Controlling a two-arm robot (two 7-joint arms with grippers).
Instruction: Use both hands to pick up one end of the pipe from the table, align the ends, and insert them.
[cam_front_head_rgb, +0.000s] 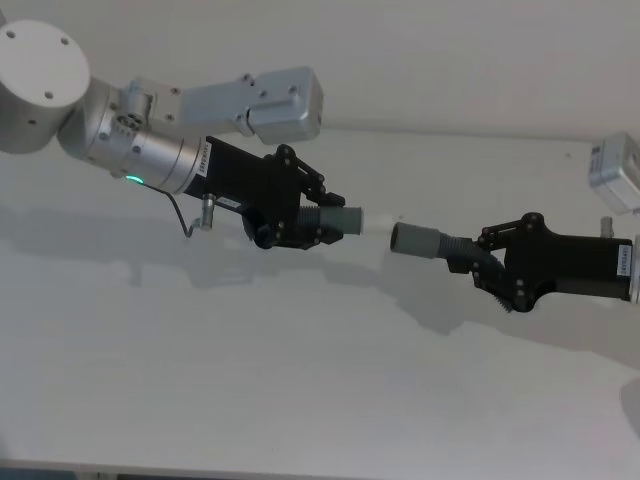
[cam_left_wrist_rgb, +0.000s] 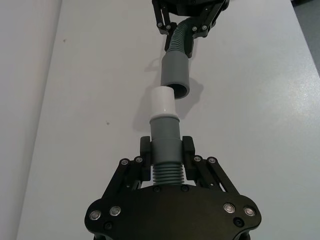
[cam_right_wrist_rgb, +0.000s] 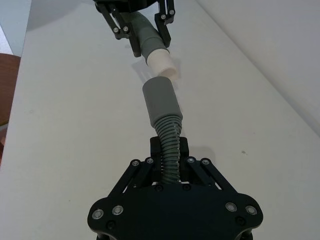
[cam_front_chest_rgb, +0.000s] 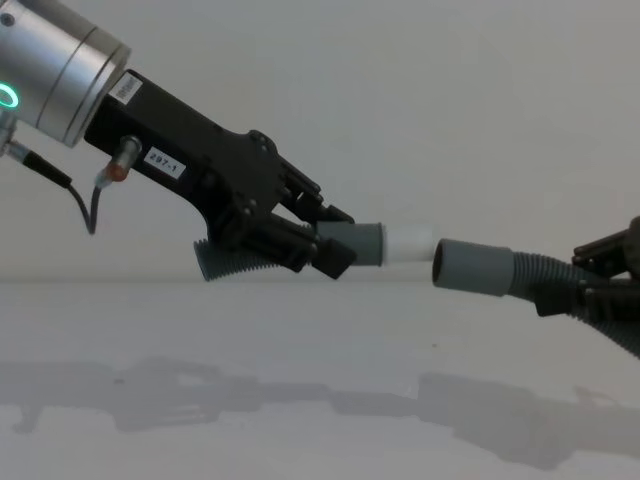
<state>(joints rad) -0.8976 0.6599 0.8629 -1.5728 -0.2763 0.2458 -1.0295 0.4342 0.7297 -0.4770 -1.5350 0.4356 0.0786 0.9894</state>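
While raised above the table (cam_front_head_rgb: 300, 400), held the first hose piece (cam_left_wrist_rgb: 165, 135) in the left gripper (cam_front_head_rgb: 322, 224), with the fingers (cam_left_wrist_rgb: 145, 149) clamped on both sides of it just where the smooth grey cuff meets the ribs. Pointed the white tip (cam_left_wrist_rgb: 162, 102) straight out ahead of the left fingertips, toward the other hand. Left the ribbed tail (cam_front_chest_rgb: 225, 262) sticking out behind the fingers and under the left palm.

Held the second hose piece (cam_right_wrist_rgb: 170, 135) in the right gripper (cam_front_head_rgb: 485, 260) in a similar way, fingers (cam_right_wrist_rgb: 156, 147) clenched on the ribbed part, some way behind the socket cuff (cam_right_wrist_rgb: 161, 102). Carried this cuff well ahead of the right fingertips, at the end of a slightly bent stretch of ribs, with the open mouth turned to the left gripper.

Met end to end in the space between the two hands: white tip just at the mouth of the socket cuff, not yet inside. Could not tell whether tip and rim were touching. Looked a little tilted against each other in the left wrist view, not fully in one line. Threw soft shadows (cam_front_chest_rgb: 200, 395) on the table below both hands.
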